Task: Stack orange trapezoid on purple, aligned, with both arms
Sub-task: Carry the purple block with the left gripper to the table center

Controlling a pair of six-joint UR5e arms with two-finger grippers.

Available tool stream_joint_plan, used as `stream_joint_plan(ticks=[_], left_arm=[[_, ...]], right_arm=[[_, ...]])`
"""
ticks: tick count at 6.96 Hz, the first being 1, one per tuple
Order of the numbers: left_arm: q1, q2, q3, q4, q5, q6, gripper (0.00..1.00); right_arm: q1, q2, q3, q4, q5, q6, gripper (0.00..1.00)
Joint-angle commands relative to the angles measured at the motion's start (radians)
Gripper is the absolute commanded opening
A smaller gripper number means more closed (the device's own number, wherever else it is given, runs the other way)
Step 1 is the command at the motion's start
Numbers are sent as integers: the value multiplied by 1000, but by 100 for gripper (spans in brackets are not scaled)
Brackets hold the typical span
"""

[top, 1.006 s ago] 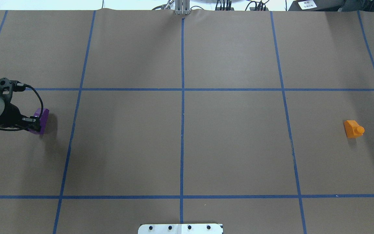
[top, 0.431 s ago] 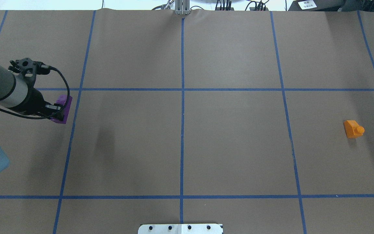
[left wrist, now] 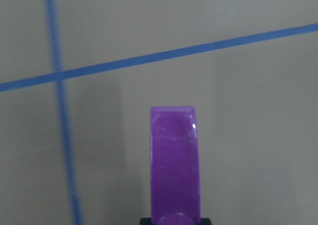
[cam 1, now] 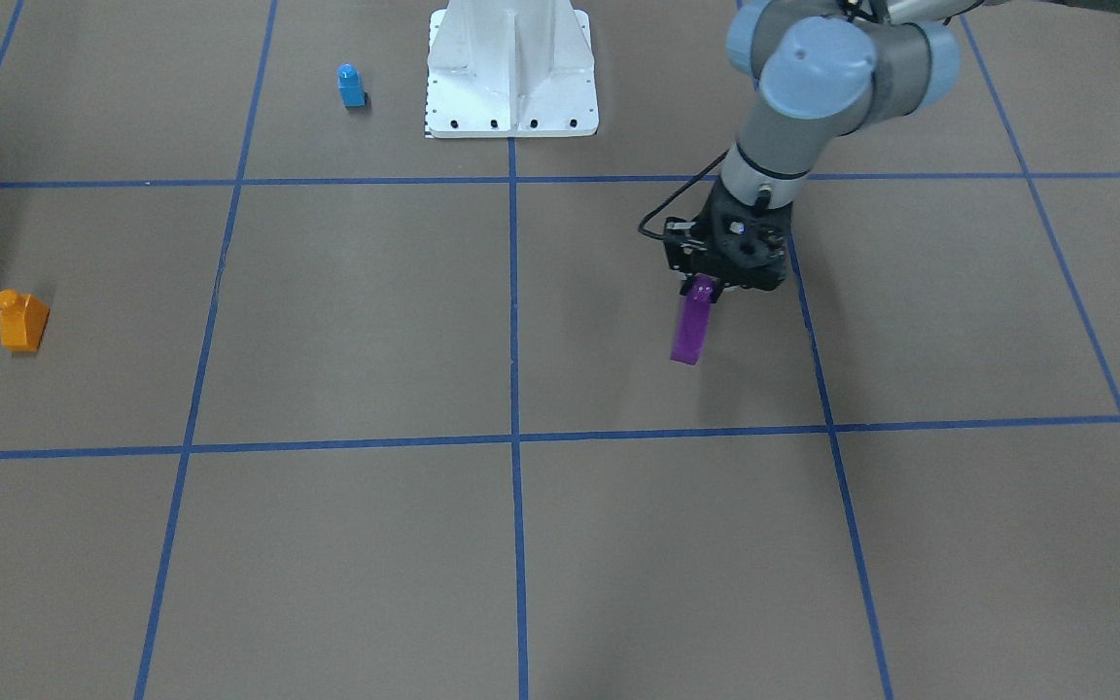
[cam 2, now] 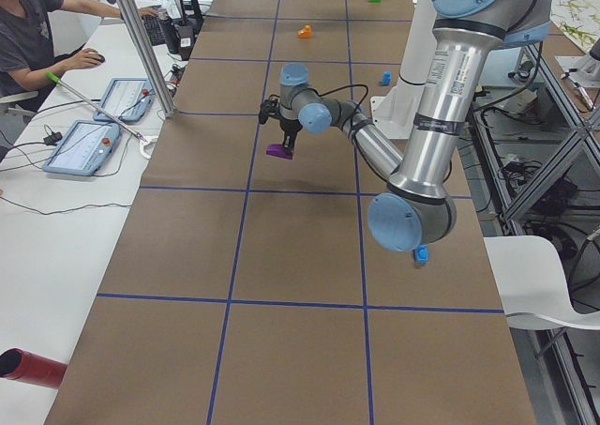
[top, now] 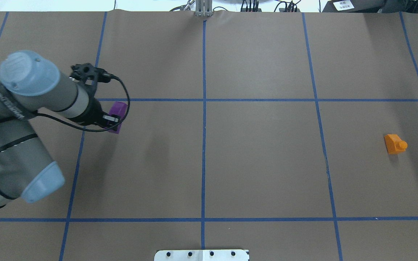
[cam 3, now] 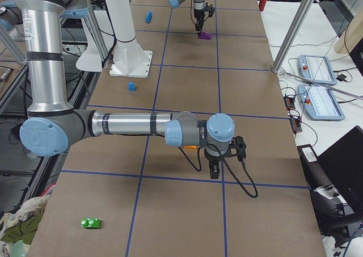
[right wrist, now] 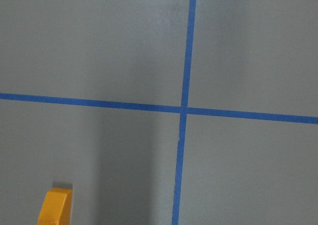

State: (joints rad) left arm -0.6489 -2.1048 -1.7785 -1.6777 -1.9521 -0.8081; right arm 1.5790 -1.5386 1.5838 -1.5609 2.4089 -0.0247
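My left gripper is shut on one end of the purple block and holds it above the table, left of centre. In the front view the purple block sticks out from the left gripper. In the left wrist view the purple block fills the lower middle. The orange trapezoid lies on its side at the far right in the top view, at the far left in the front view and at the bottom left of the right wrist view. My right gripper shows only in the exterior right view, near the orange block; I cannot tell its state.
The white robot base stands at the table's near edge with a small blue single-stud block beside it. A green block and a long blue brick lie at opposite ends of the table. An operator sits at the side desk.
My left arm has carried the purple block to the right and a little farther from the robot, across a blue tape line. The orange trapezoid has not moved.
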Motion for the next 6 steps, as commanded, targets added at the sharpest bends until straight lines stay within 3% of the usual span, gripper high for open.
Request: stream_joint_plan(ticks=[1, 3, 4, 6], left_arm=[[58, -238, 210, 0, 88, 126, 0], [74, -363, 363, 18, 91, 194, 0], [72, -401, 391, 89, 91, 240, 0], [83, -403, 425, 101, 90, 279, 0]], right_arm=[[1, 0, -5, -1, 3, 0, 100], [1, 0, -7, -1, 19, 0, 100], [-1, 2, -7, -1, 19, 0, 100], [-1, 8, -5, -1, 25, 0, 100]])
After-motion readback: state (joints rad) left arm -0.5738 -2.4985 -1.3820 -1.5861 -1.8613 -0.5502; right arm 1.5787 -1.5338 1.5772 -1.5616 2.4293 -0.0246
